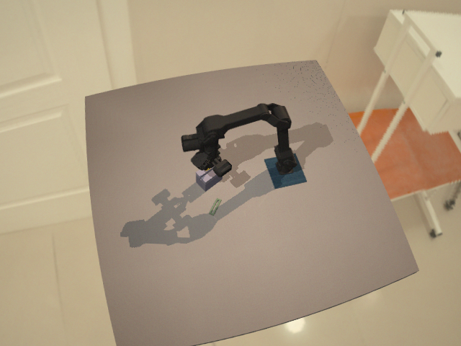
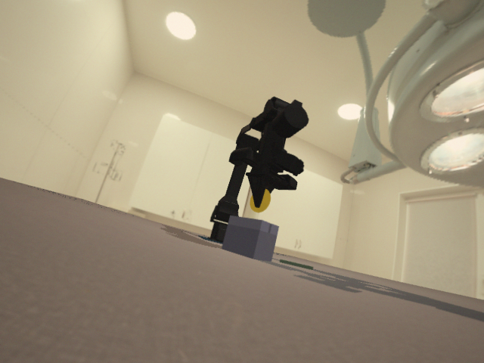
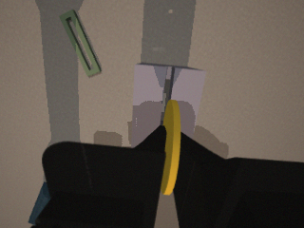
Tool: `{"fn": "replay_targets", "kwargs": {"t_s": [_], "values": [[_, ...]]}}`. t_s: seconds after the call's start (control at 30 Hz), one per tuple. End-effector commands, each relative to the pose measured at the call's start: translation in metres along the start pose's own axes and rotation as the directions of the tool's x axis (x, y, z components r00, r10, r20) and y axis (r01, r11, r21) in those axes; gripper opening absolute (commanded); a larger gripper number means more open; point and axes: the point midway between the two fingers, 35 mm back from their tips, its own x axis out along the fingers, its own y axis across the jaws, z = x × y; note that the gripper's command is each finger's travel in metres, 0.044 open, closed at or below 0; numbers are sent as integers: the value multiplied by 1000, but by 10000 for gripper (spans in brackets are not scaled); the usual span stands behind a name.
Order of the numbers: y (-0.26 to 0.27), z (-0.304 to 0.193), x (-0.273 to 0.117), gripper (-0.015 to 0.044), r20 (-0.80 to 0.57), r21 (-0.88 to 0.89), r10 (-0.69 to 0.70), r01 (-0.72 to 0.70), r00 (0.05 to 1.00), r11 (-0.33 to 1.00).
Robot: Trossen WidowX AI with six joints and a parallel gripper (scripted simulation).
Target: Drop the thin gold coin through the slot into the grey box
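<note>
My gripper (image 1: 209, 169) (image 2: 258, 205) (image 3: 165, 131) is shut on the gold coin (image 2: 266, 202) (image 3: 171, 163), which stands upright, edge-on to the wrist view. The closed grey box (image 1: 205, 182) (image 2: 240, 239) (image 3: 146, 89) is below the fingers; in the exterior view the coin hangs a little above its lid, with a gap. In the wrist view the coin's far end overlaps the near part of the dark slot (image 3: 172, 75), and the two run nearly the same way. The slot's near end is hidden. The green holder (image 1: 211, 213) (image 2: 296, 264) (image 3: 93, 72) lies empty beside the box.
The arm's base stands on a blue plate (image 1: 292, 182) (image 3: 39, 204) at the right of the table (image 1: 260, 260) in the top view. Shadows of the arm fall across the box lid and the table around the holder.
</note>
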Motion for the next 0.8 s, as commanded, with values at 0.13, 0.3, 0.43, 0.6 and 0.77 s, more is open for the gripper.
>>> {"fn": "replay_targets", "kwargs": {"t_s": [0.13,0.3,0.43,0.6,0.77], "values": [[2,2,0,0,0,-3,0,0,1000,1000],[2,2,0,0,0,-3,0,0,1000,1000],[0,0,-1,0,0,-7,-1,1,1000,1000],[-2,-3,-3,0,-1,-18,-1,1,1000,1000],[-1,-2,0,0,-4,-8,2,-2,1000,1000]]}}
